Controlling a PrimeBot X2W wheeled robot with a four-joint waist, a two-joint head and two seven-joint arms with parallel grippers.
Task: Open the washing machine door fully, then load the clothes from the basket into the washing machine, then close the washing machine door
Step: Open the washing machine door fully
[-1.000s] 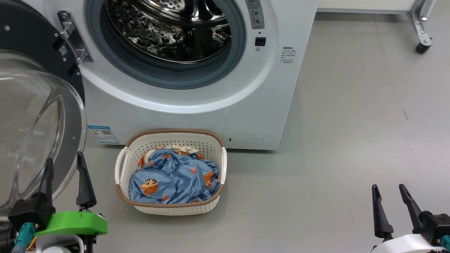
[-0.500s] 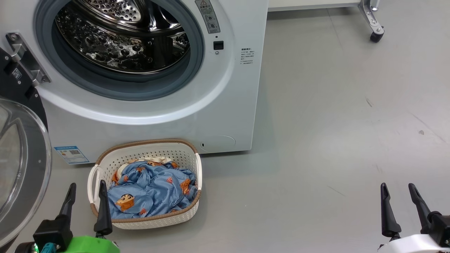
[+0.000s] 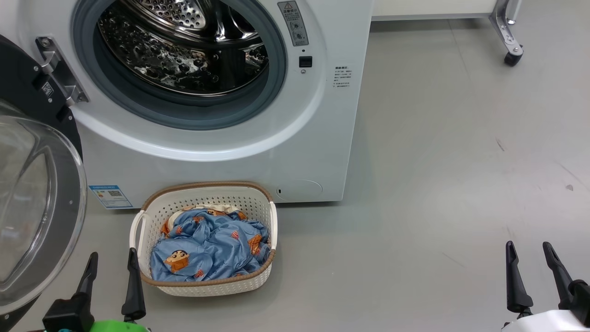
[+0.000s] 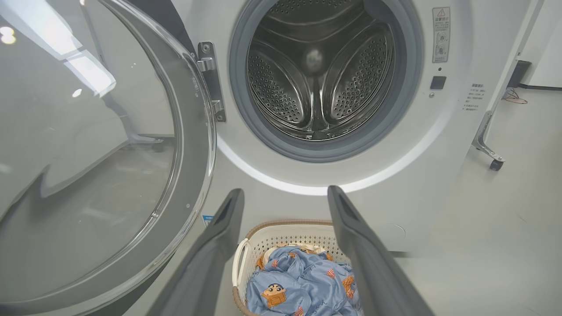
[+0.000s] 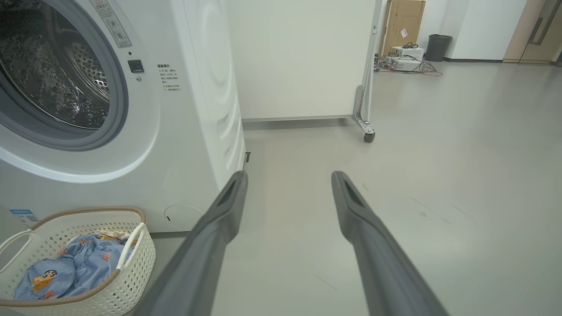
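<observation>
The washing machine (image 3: 221, 152) stands with its steel drum (image 3: 184, 55) exposed. Its washing machine door (image 3: 32, 207) is swung open to the left, glass bowl facing me. The basket (image 3: 205, 288) sits on the floor against the machine's front, holding the blue printed clothes (image 3: 207, 244). My left gripper (image 3: 114, 254) is open just left of the basket's handle, empty. My right gripper (image 3: 528, 245) is open over bare floor far to the right. In the left wrist view the left gripper (image 4: 285, 192) points at the drum (image 4: 318, 74) above the basket (image 4: 285, 224). The right gripper (image 5: 289, 174) points past the machine's side (image 5: 210, 109).
A white panel on a wheeled metal leg (image 3: 511, 55) stands behind and right of the machine. A cardboard box (image 5: 401, 22) and a dark bin (image 5: 437, 47) sit far off. Grey floor (image 3: 438, 184) spreads to the right.
The camera has shifted, first one way and then partly back. The left gripper has come down from in front of the door glass to beside the basket's left handle. The right gripper has shifted a little to the right.
</observation>
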